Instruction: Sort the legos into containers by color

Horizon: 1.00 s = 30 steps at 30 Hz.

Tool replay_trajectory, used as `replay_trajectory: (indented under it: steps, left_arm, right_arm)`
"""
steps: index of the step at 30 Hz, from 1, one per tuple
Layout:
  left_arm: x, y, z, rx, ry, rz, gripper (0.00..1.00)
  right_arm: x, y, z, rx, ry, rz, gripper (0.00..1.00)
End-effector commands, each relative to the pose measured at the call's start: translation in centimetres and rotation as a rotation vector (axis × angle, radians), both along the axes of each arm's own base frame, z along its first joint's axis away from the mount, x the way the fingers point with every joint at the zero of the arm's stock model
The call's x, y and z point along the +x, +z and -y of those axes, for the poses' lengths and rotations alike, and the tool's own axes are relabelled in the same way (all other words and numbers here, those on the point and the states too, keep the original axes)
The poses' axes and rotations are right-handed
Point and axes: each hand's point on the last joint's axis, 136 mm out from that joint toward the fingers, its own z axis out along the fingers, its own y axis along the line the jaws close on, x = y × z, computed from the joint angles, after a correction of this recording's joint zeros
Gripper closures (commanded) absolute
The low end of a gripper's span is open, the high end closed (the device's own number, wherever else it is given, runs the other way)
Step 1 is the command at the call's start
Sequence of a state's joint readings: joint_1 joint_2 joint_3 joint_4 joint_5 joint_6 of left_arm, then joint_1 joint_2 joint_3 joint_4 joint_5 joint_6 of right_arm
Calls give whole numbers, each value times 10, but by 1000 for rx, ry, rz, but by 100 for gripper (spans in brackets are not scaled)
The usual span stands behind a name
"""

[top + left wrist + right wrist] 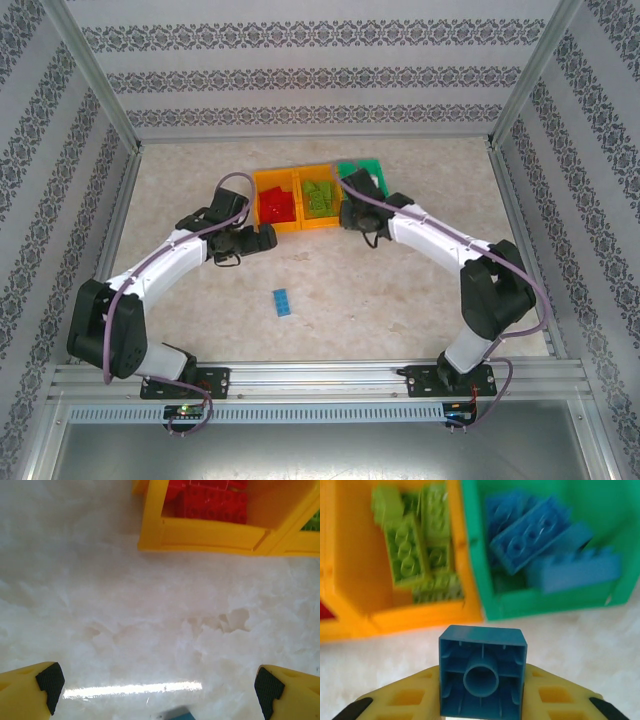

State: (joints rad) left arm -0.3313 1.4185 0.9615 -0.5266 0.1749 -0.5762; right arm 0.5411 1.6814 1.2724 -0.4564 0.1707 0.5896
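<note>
1. The left tool (159,690) hangs wide open and empty over the pale marbled counter (400,300), near the left orange-yellow plastic bin (200,535), which holds only red studded bricks (215,502).
2. A loose blue rectangular brick (283,301) lies on the counter, well apart from the bins and unsorted.
3. The middle orange-yellow plastic bin (420,620) holds lime green bricks (407,555).
4. The right tool (481,705) clamps a small square blue brick (482,675) in front of the green plastic bin (545,605), where several blue bricks (530,532) lie.
5. Sorting looks nearly finished: likely only these two blue bricks remain.

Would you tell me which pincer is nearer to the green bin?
Right. The right pincer, gripping a blue brick, is in front of the green bin; the left pincer faces the orange bin of red bricks at the row's other end.
</note>
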Motion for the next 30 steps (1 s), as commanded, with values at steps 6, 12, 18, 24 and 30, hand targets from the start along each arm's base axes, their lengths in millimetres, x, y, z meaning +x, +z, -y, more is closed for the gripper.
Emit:
replay_trajectory:
  steps: [6,12,18,24,30]
  left_arm:
    - [-47,-23,21,23,-76,-110,0]
    - [-75,-39,43,32,-118,-174,0]
    - [-94,-54,53,85,-126,-258,0]
    - [-112,-67,51,140,-119,-340,0]
    - [-116,-75,64,121,-125,-380,4]
  right_arm:
    - [73,-2,36,29,-66,-8,67]
    - [103,-20,41,67,-81,-72,63]
    - [114,-35,38,87,-84,-122,53]
    - [113,-36,36,126,-91,-134,38]
    - [103,-8,25,208,-77,-64,29]
